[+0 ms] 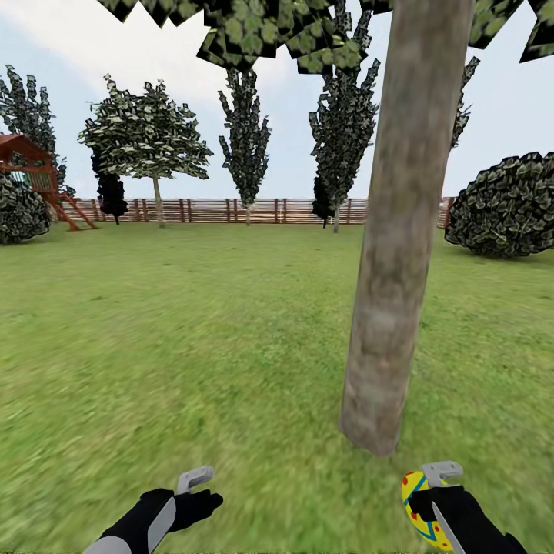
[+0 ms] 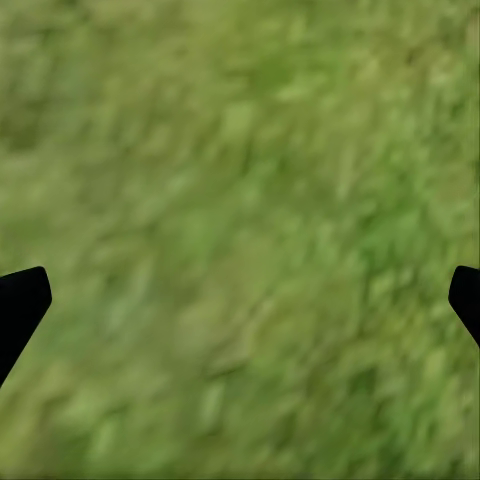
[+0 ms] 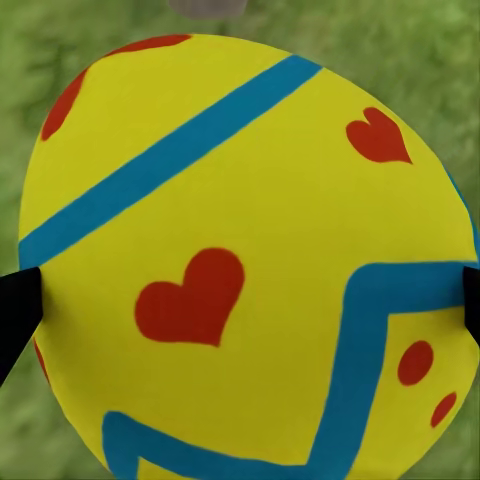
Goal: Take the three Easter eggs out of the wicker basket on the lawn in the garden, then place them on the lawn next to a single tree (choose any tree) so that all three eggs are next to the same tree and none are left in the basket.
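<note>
The Easter egg (image 3: 250, 260), smooth, rounded and likely slippery, sits clamped across its widest girth in the right gripper (image 1: 431, 504), above the lawn (image 1: 192, 346) near the tree (image 1: 392, 308) base. The left gripper (image 1: 198, 492) hovers empty, fingers apart.

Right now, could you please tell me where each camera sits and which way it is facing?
Head view: on the robot's head, facing forward and down over the lawn and tree; both arms show, left gripper, right gripper holding an Easter egg.
Left wrist view: by the left gripper, facing blurred grass; dark fingertips at its edges.
Right wrist view: by the right gripper, facing the egg close up.
Head and right wrist views share the egg.
</note>
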Motion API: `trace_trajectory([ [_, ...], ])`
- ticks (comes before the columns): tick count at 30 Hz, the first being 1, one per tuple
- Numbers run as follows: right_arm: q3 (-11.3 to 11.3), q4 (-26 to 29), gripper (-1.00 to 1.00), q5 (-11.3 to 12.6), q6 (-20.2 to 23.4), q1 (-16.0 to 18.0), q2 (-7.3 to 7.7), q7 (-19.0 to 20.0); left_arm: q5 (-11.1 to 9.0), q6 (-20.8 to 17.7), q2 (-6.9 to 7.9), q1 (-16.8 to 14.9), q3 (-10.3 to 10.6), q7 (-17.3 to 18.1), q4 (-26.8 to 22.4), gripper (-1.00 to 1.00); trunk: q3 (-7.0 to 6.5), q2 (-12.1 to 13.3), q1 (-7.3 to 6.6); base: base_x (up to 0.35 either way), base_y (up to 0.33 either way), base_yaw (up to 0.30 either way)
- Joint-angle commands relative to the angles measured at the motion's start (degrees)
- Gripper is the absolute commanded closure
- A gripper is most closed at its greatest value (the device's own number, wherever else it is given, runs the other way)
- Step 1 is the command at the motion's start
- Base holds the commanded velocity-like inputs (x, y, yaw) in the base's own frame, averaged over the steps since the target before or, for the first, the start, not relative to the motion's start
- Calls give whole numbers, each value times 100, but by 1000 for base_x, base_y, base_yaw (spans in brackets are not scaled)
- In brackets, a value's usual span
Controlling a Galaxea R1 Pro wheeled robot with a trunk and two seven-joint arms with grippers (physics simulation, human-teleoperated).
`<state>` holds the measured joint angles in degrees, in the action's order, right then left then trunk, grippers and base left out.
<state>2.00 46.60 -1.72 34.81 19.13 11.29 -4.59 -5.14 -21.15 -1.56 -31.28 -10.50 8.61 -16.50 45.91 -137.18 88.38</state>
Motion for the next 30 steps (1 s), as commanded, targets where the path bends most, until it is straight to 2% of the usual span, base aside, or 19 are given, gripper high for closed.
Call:
trace_trajectory([
  [1,20,7,100,-18,34,3,5,-16,-53,-47,-2,-1,-23,1,-11,-100,25,-44,21,0,0,0],
  [15,28,1,100,-20,34,3,5,-16,-55,-44,-2,-1,-14,1,-11,-100,276,-606,329,0,0,0],
  [30,29,-10,100,-22,34,3,5,-16,-52,-47,-2,-1,-14,1,-11,-100,609,-626,368,0,0,0],
])
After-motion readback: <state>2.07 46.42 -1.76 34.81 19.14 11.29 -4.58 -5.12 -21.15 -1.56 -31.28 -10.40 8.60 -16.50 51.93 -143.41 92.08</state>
